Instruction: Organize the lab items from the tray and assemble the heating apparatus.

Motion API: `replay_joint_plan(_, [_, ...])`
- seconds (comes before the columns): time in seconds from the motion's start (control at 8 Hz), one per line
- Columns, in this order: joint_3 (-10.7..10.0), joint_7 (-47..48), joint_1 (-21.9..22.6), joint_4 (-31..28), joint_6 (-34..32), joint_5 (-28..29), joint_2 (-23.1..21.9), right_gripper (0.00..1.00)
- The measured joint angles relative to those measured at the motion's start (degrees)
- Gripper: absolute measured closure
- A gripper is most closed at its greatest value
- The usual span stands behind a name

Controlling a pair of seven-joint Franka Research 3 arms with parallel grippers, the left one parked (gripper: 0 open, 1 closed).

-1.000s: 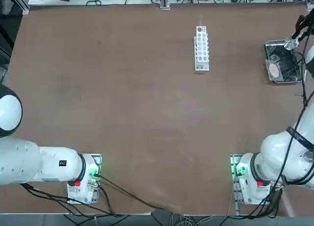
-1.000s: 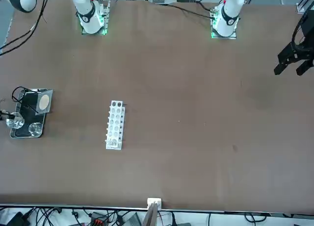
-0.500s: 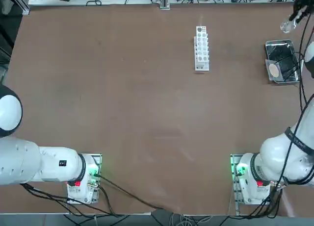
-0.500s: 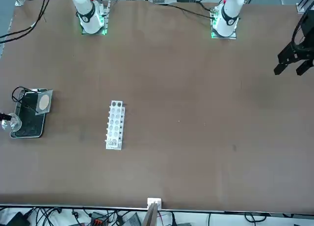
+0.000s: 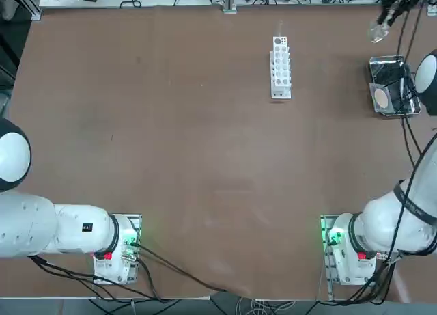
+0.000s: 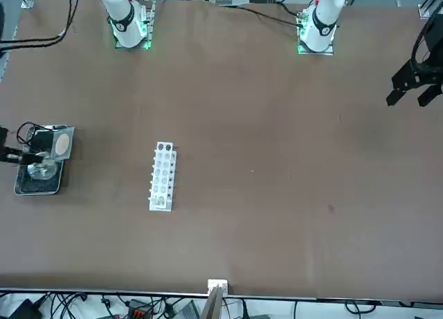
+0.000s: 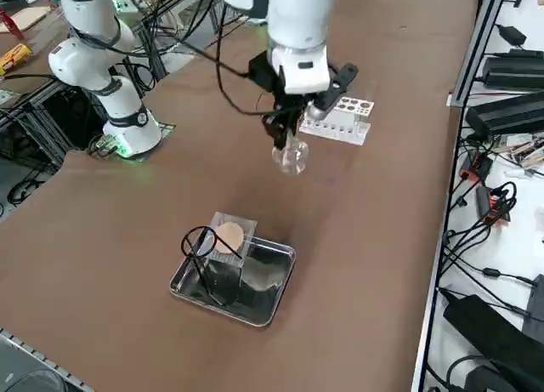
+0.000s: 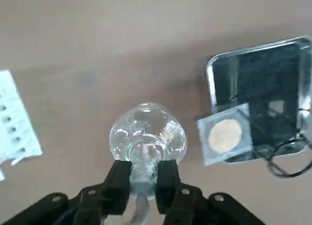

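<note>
From the top, my right arm is stretched way out to the far right corner of the bench (image 5: 205,158), glass burner (image 5: 377,32) hanging past the tray (image 5: 412,110).

Front view: burner (image 6: 41,169) sits above the tray (image 6: 21,189).

Side view: wrist pointing down, right gripper (image 7: 287,139) up in the air between tray and white rack (image 7: 340,120).

Wrist view: my fingers (image 8: 120,178) are pinched on the burner's neck; mesh (image 8: 225,133) and wire ring stand (image 8: 282,159) are in the tray.

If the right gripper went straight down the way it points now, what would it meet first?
Probably bare table: the right gripper, shut on the glass burner, hangs between tray and test tube rack. Depth is uncertain.
</note>
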Motion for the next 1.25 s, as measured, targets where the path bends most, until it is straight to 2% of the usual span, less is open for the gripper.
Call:
replay_joint_plan(0.25, [0.03,0.11,2.90,-8.36,3.52,0.06,-3.05,0.70])
replay_joint_plan(0.5, [0.15,0.28,6.19,-18.34,11.28,0.15,-5.28,0.70])
replay_joint_plan(0.75, [0.21,1.40,8.76,-25.08,18.26,3.10,-5.42,0.70])
replay_joint_plan(1.0, [0.19,1.46,9.29,-28.17,21.08,7.44,-4.38,0.70])
replay_joint_plan(1.25, [0.07,1.46,9.21,-28.59,21.19,10.41,-2.61,0.70])
